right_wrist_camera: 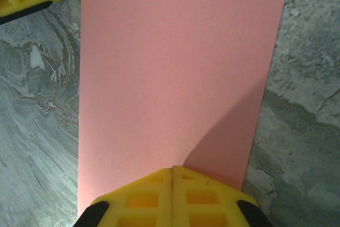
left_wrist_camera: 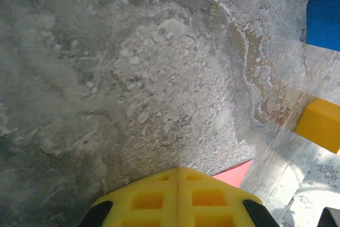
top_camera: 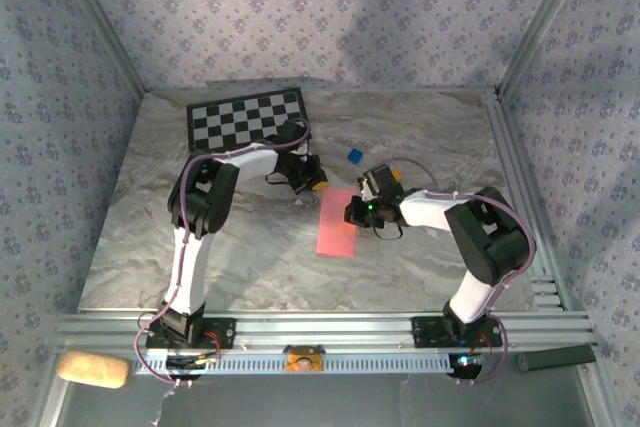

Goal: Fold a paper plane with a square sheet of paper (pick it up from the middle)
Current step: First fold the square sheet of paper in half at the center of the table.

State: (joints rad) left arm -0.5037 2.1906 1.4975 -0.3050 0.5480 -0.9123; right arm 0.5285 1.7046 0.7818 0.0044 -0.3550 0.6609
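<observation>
Near the middle of the table (top_camera: 150, 247) lies the square sheet of paper (top_camera: 337, 222), flat on the marbled surface. It shows as a narrow salmon-pink oblong, so I judge it is already folded in half, with no nose folds made yet. The right gripper (right_wrist_camera: 172, 169) is clenched with its yellow fingers pressed together, and it sits over the sheet at the edge on its own arm's side. I cannot tell whether it touches the paper. The left gripper (left_wrist_camera: 178, 169) is also clenched and holds nothing. It sits just beside the sheet's far corner, toward the checkerboard (top_camera: 248, 115) at the far edge. A blue block (top_camera: 354, 155) and an orange block (left_wrist_camera: 319, 126) lie beyond the sheet.

The likely trouble is the thin sheet sliding. If one clenched gripper pushes while the other is not pinning it, the paper could skate across the smooth table and skew the next crease. A dragged fingertip could also buckle or crumple the edge, or drive the sheet into the blocks.
</observation>
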